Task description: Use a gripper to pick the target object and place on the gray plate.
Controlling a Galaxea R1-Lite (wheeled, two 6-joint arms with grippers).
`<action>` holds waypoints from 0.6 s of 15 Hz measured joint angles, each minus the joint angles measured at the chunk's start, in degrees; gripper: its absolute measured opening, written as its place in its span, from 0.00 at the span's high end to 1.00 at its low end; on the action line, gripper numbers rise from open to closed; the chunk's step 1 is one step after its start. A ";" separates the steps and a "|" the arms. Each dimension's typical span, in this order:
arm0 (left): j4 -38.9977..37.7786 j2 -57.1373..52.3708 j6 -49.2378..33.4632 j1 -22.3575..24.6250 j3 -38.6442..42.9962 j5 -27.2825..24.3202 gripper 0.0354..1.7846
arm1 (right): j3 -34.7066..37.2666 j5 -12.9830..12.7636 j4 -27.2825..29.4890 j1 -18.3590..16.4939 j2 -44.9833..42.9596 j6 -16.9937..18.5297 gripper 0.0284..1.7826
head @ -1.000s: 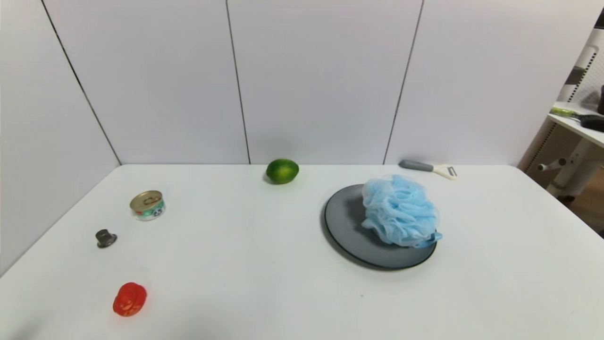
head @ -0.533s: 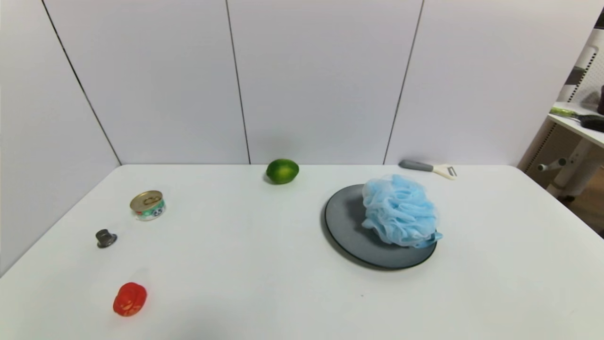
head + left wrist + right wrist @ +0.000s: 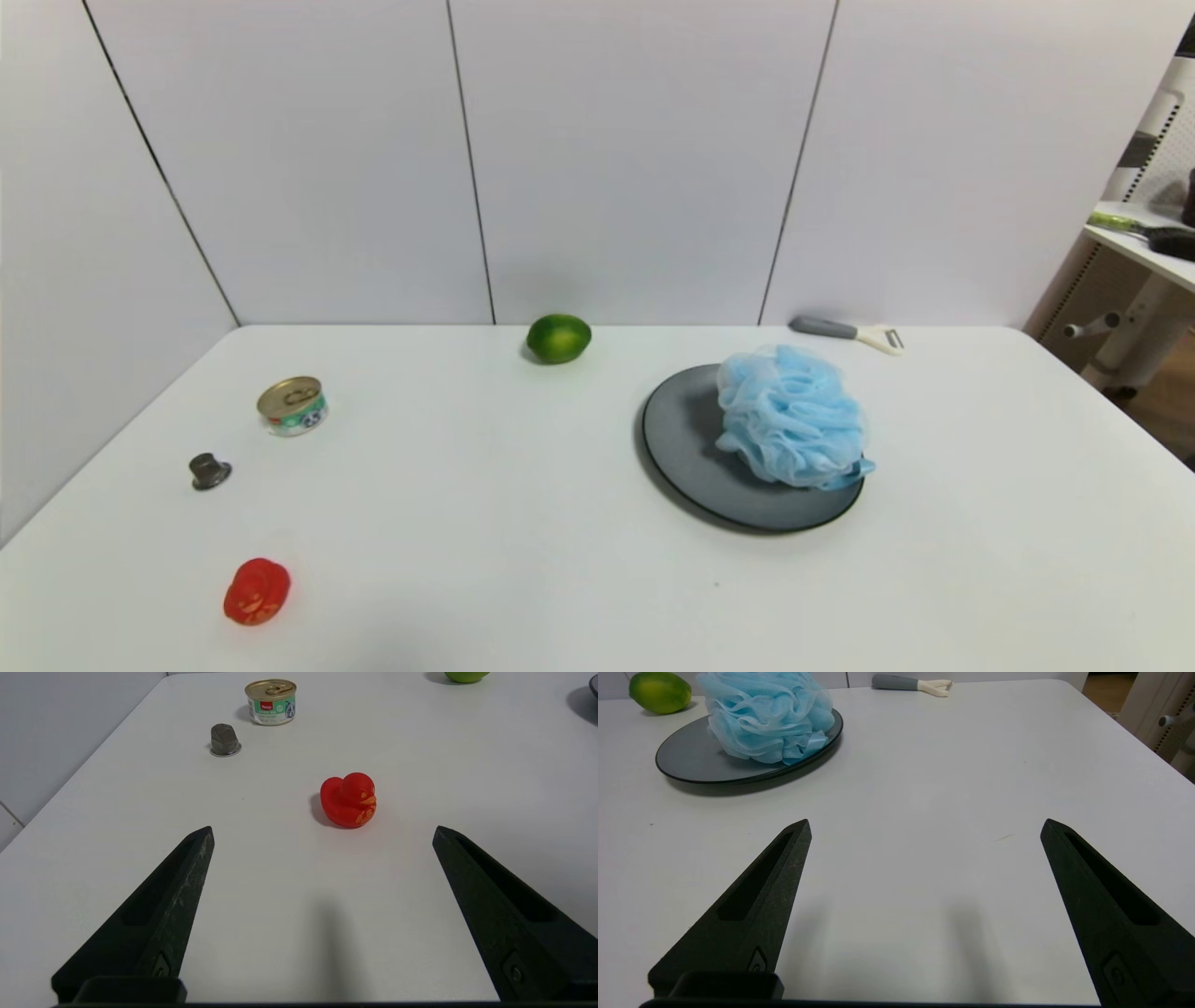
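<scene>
The fluffy light-blue bath pouf point(image 3: 792, 417) lies on the right half of the dark-gray plate point(image 3: 686, 439), right of the table's middle. Both also show in the right wrist view, pouf point(image 3: 766, 716) on plate point(image 3: 686, 756). No gripper touches them. My right gripper point(image 3: 924, 823) is open and empty over bare table near the front edge, well short of the plate. My left gripper point(image 3: 322, 829) is open and empty near the front left, with the red duck point(image 3: 349, 799) a little ahead of it. Neither arm shows in the head view.
A green lime point(image 3: 558, 338) sits at the back centre. A peeler point(image 3: 845, 332) lies behind the plate. On the left are a small tin can point(image 3: 292, 406), a small gray metal cap point(image 3: 209, 470) and the red duck point(image 3: 256, 591). A side table point(image 3: 1144, 243) stands far right.
</scene>
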 joint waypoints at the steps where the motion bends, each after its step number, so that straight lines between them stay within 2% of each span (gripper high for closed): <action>1: -0.02 0.00 -0.06 0.00 0.00 0.00 0.06 | 0.00 0.00 0.00 0.00 0.00 0.00 0.05; 9: -0.04 0.00 -0.13 0.00 0.00 -0.02 0.06 | 0.00 -0.89 0.09 0.00 0.00 1.11 0.05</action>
